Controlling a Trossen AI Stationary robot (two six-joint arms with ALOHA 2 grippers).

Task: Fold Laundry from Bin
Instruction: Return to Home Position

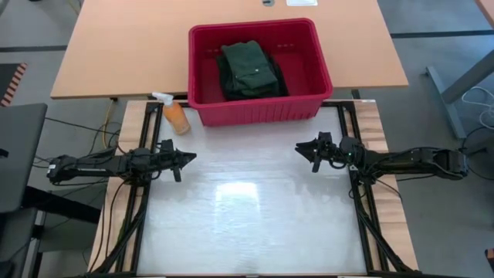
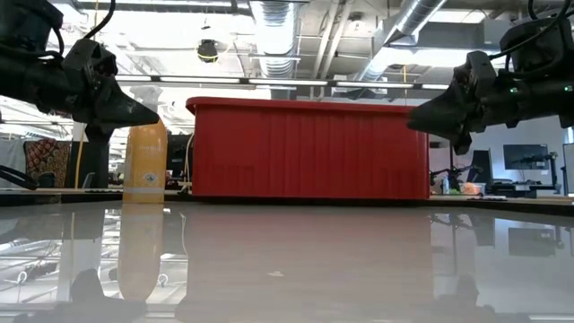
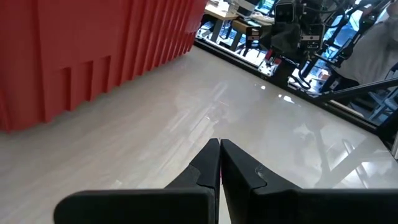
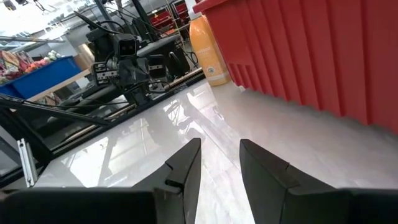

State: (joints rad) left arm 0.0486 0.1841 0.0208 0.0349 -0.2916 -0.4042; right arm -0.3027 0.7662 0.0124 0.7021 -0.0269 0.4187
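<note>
The red bin (image 1: pixel 255 110) stands at the far edge of the table (image 1: pixel 247 216) with the laundry (image 1: pixel 248 69) inside, so I judge it has still to be taken out and folded. Both hang empty at the table's sides, the left gripper (image 1: pixel 191 158) pressed together and the right gripper (image 1: pixel 298 148) slightly spread.

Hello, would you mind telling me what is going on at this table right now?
Nothing is being handled at this moment. The laundry lies inside the red bin, dark green on top, at the far side of the table. The left gripper hovers shut and empty over the table's left side. The right gripper hovers empty and slightly open over the right side. An orange spray bottle stands by the bin's left near corner.
</note>
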